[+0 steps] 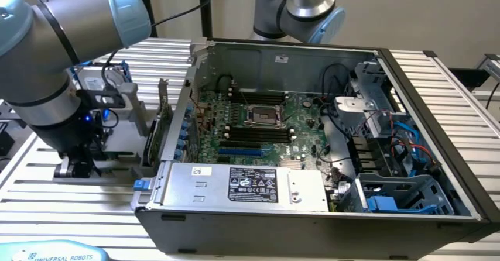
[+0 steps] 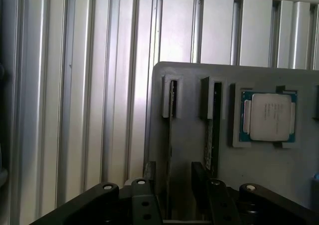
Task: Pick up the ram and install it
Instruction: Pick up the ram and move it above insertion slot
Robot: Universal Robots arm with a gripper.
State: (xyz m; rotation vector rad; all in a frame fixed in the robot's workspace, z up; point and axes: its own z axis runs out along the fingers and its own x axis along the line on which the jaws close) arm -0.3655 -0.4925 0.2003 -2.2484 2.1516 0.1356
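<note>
OK, arm's off to the exterior view's left of the open PC case. The gripper is low over the slatted table, well apart from the motherboard.

On the wrist cam the gripper is down at the grey parts tray with the pincer part open and nothing clamped. The fingers sit either side of the ram. It stands on its long edge in a tray slot, seen edge-on as a thin dark line. No contact that I can see, though the lower end of the stick is in shadow, so that's approx.

A second stick stands in the next slot, just beside the far finger. The processor chip lies flat further along and isn't the target. The black slots on the board look empty, so install isn't done.

Handling, my read:
- **Weight and stiffness:** light, thin and stiff along its length, but it won't like twisting.
- **Weak points:** chips and contact edge are fragile, and the flat faces are smooth, so a bit slippery.
- **Grip:** best across the two flat faces, mid-length and near the upper edge, kept square so it lifts straight out of the slot.
- **Clearance:** tight vs the neighbour stick.
</note>
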